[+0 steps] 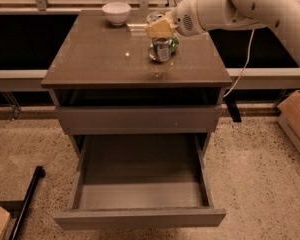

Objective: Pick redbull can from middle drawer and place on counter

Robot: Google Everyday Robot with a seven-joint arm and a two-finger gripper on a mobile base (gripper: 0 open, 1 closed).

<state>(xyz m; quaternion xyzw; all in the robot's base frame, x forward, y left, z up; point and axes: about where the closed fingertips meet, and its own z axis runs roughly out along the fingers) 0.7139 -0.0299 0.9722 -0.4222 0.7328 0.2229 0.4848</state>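
redbull can (pixel 161 50) upright on counter (pixel 100 59), long axis vertical | gripper (pixel 160 28) around redbull can, holding it | grip opening: cannot tell

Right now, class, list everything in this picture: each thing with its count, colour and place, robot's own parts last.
counter: one, brown-grey, cabinet top
redbull can: one, bluish-silver, upright on the counter
green can: one, green, close behind the redbull can
bowl: one, white, counter's back left
middle drawer: one, grey, pulled open, lowest
drawer front: one, grey, below the counter
cardboard box: one, brown, floor at right
arm: one, white, reaching in from the right
tool: one, tan, around the redbull can
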